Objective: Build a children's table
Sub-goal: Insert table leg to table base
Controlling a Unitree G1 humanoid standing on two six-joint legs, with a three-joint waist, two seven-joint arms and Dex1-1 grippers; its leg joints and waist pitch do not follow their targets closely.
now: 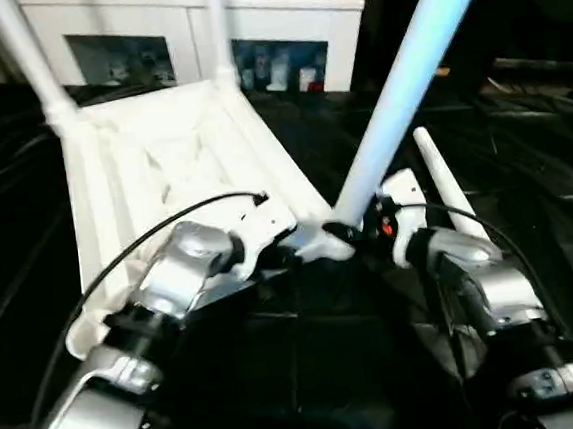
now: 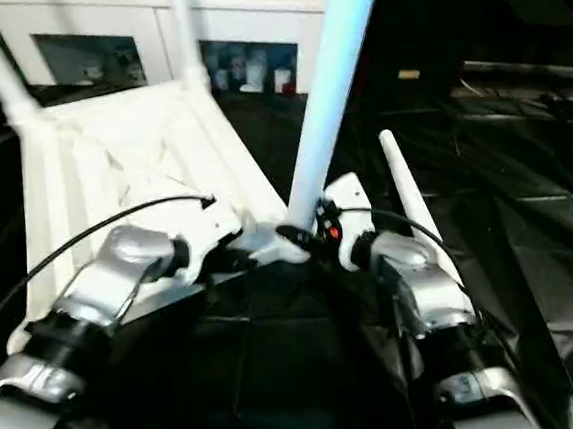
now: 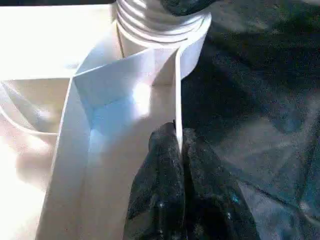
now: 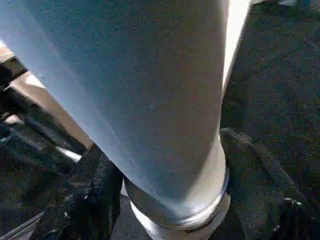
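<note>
On the black-draped work table (image 1: 521,144) lies the children's table, upside down: its white top (image 1: 161,155) rests with the ribbed underside facing up and reaches from the near left toward the far middle. Behind it, along the far edge of the scene, stands a white cabinet (image 1: 200,26) with glass doors.

Two legs rise from the far corner sockets of the top, one at the far left (image 1: 27,56) and one at the far right (image 1: 218,30), both running out of the upper edge of the head views. A third leg (image 1: 405,74) stands in the near right corner socket (image 1: 319,240) and leans to the right and away as it rises; in the left wrist view its ribbed lower end sits at the socket's mouth. A fourth leg (image 1: 447,185) lies loose on the black cloth just right of that corner, beside the right forearm.

The left gripper (image 3: 178,165) comes in from the near left, and its two black fingers (image 3: 160,170) are pinched together on the thin upright side wall of the top, close to the near right socket. The right gripper (image 1: 353,231) reaches in from the right at the foot of the leaning leg, its fingers (image 4: 100,185) spread to either side of the tube just above the socket; whether they press on the leg cannot be told.
</note>
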